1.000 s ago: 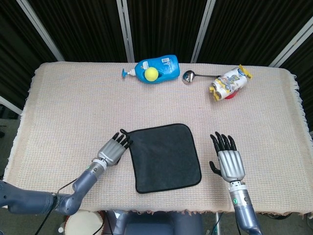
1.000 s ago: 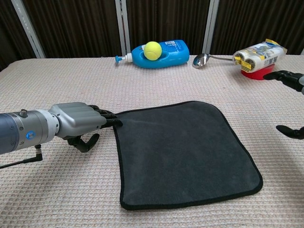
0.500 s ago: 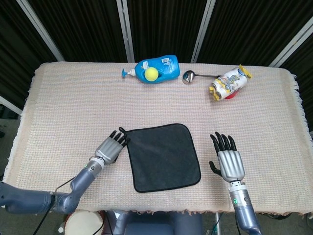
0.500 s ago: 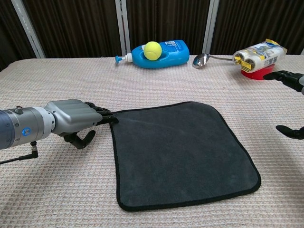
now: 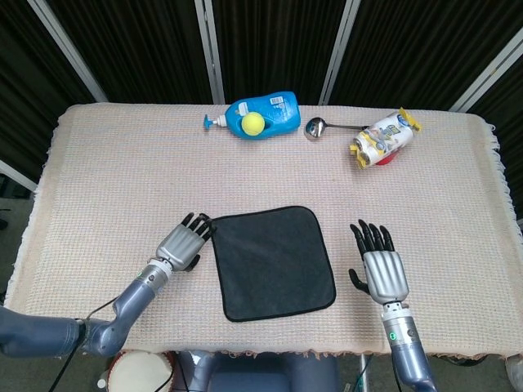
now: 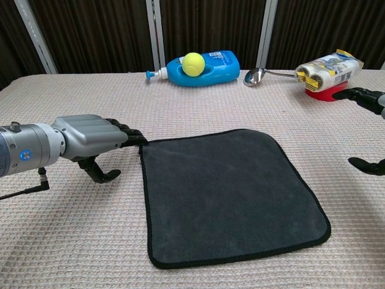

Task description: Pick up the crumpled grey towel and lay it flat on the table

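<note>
Reaching in from the near left edge, the left hand (image 5: 185,243) lies low over the woven table cover (image 5: 114,171), its dark fingertips (image 6: 133,138) at the left border of the grey towel (image 5: 274,261), right by the towel's far-left corner. Whether they actually touch the hem cannot be told. Its fingers are stretched out side by side, the thumb hanging below the palm in the chest view, and nothing is clasped in them.

The towel is spread flat as a dark square with a black hem, near the front middle of the table, between the 2 hands.

Along the far edge, a blue pump bottle (image 5: 274,110) lies on its side with a yellow ball (image 5: 253,123) resting against it. Just right of it sits a metal ladle (image 5: 315,126), then a printed packet (image 5: 384,136) lying over something red.

Right of the towel and apart from it, the right hand (image 5: 382,269) is held palm down with fingers spread apart, gripping nothing.
</note>
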